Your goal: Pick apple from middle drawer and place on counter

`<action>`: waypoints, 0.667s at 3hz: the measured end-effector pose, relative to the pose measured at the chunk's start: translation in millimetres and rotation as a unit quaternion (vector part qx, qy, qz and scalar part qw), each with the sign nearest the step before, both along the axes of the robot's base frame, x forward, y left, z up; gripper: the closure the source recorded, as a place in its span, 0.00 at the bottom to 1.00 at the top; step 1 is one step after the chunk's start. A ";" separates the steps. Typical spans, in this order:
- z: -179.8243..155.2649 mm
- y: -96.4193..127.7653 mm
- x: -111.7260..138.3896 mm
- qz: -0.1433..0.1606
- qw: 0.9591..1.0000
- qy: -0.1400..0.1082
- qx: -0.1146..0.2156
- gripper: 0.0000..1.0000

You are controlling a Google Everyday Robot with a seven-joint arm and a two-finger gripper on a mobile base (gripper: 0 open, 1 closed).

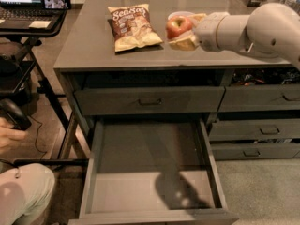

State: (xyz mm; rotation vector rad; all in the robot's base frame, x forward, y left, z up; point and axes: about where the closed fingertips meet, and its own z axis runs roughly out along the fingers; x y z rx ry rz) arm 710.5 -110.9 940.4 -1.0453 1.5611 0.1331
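The red apple (177,26) with yellowish patches is held in my gripper (183,30), whose pale fingers close around it from the right. It hangs just above the grey counter (93,46), right of the chip bag and in front of the white bowl. The middle drawer (150,172) is pulled wide open below, its plain grey inside bare except for my arm's shadow. My white arm reaches in from the right edge.
A SeaSalt chip bag (132,26) lies on the counter left of the apple. A white bowl (180,16) is mostly hidden behind the apple. The shallow top drawer (149,101) is shut. A laptop stand (33,18) and a seated person (18,191) are at left.
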 end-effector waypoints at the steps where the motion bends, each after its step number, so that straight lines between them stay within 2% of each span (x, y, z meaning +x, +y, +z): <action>1: -21.0 -28.3 31.8 -0.033 0.998 0.060 0.007 1.00; 2: -48.0 -45.4 55.8 -0.040 0.994 0.101 0.011 1.00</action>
